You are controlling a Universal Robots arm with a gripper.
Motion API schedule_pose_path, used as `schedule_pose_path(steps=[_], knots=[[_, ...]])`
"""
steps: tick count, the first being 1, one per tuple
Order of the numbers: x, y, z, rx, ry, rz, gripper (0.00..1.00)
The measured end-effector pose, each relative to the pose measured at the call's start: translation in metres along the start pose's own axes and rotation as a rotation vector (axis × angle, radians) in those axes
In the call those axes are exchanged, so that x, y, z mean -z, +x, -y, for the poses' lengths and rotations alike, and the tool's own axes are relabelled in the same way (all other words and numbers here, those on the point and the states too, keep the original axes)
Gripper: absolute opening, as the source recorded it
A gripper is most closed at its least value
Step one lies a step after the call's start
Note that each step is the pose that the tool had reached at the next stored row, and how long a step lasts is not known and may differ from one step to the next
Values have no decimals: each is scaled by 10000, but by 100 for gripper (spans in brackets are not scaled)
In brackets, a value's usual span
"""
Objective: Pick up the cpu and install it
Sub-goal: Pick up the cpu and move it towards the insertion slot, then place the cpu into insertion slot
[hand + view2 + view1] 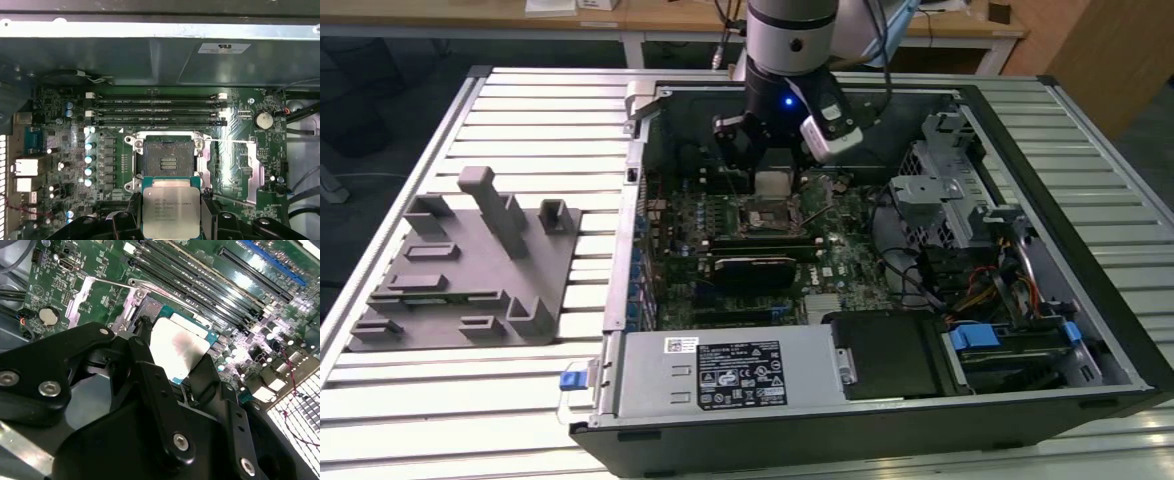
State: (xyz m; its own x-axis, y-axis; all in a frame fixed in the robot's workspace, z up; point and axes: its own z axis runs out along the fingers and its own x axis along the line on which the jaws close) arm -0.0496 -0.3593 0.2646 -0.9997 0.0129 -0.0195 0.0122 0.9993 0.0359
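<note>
First wrist view: cpu (171, 214) clamped btw gripper (171, 207).

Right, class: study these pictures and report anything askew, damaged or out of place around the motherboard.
Nothing stands out. The gripper holds the cpu squarely by two opposite edges above the motherboard; the socket lies open and empty, with no visible damage.

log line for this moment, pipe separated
gripper: shut on cpu | cpu: held above motherboard, near socket, not seated | socket: empty
</note>
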Motion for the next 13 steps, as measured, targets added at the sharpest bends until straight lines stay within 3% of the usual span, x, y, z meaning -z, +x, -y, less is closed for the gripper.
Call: schedule_pose_path(steps=[7,13], knots=[[-138,-43,-27,-1,17,1,55],[-146,-44,-26,0,20,0,55]])
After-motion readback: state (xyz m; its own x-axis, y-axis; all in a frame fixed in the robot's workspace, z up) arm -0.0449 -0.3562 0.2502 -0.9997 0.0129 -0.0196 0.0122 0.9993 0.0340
